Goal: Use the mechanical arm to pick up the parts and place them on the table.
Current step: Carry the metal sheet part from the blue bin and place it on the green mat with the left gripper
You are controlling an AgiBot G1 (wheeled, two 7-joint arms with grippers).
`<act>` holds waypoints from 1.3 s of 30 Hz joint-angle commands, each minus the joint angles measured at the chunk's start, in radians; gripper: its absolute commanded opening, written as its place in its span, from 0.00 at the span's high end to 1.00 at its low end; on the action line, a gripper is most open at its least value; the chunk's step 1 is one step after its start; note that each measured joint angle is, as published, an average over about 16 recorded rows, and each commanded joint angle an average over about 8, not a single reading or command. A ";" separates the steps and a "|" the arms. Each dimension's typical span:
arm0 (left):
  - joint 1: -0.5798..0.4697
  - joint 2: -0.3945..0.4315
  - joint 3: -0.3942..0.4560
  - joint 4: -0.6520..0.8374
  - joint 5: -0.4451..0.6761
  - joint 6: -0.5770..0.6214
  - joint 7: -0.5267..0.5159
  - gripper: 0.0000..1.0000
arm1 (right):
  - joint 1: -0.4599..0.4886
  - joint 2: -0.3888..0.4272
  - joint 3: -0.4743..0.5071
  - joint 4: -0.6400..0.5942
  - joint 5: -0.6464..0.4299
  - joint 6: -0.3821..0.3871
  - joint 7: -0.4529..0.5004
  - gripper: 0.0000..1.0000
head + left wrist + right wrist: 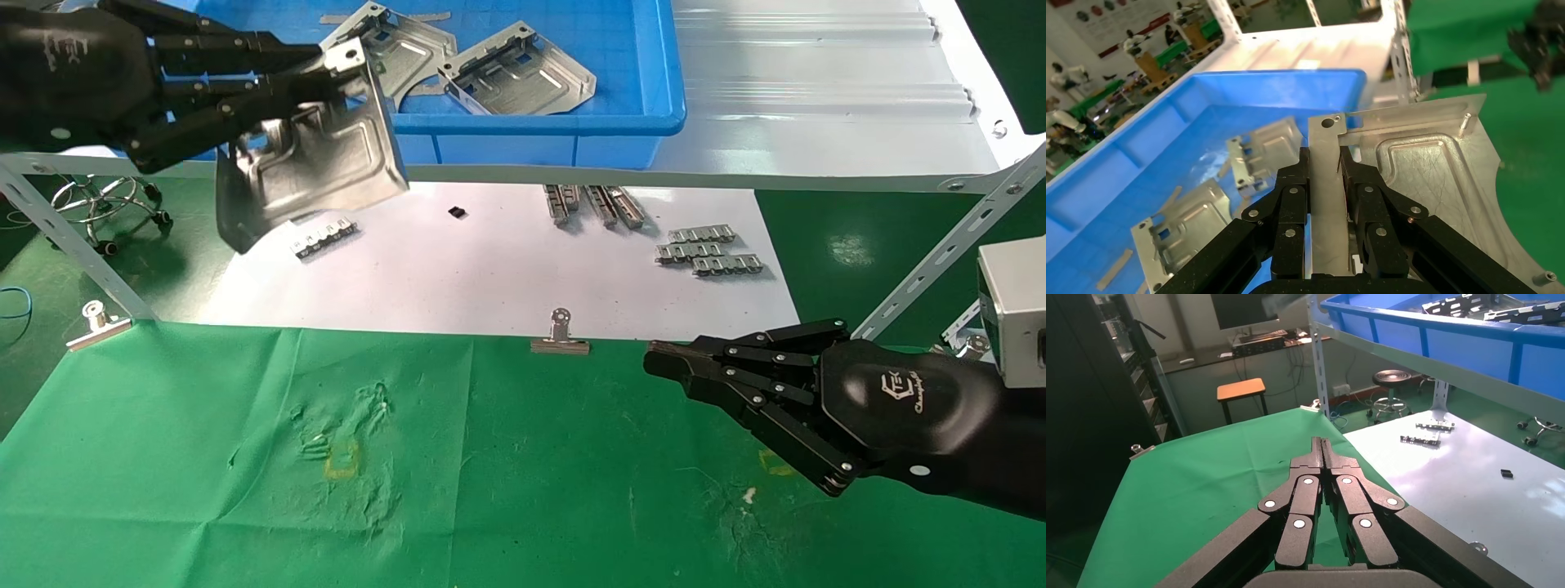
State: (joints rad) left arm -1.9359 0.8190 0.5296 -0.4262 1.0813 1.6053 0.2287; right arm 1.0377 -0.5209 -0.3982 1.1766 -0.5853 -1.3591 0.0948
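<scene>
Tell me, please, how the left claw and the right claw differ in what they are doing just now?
The left claw is raised beside the blue bin, while the right claw is held well above the green table. The left claw is shut on a metal part, which hangs tilted above the white paper; the right claw is shut on nothing. Both are glossy black with jointed fingers.

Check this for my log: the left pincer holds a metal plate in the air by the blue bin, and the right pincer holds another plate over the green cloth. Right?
Not quite. The left pincer does hold a metal plate up beside the blue bin, but the right pincer is shut and empty over the green cloth, as the right wrist view shows.
</scene>
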 commanded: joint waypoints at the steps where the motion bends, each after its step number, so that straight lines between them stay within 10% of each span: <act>1: 0.035 -0.027 0.016 -0.076 -0.033 0.003 0.004 1.00 | 0.000 0.000 0.000 0.000 0.000 0.000 0.000 1.00; 15: 0.245 -0.211 0.288 -0.430 -0.176 -0.013 0.131 1.00 | 0.000 0.000 0.000 0.000 0.000 0.000 0.000 1.00; 39: 0.272 -0.032 0.485 -0.130 -0.005 -0.170 0.435 1.00 | 0.000 0.000 0.000 0.000 0.000 0.000 0.000 1.00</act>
State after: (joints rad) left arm -1.6631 0.7840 1.0146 -0.5594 1.0741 1.4412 0.6596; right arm 1.0377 -0.5209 -0.3982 1.1766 -0.5853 -1.3591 0.0948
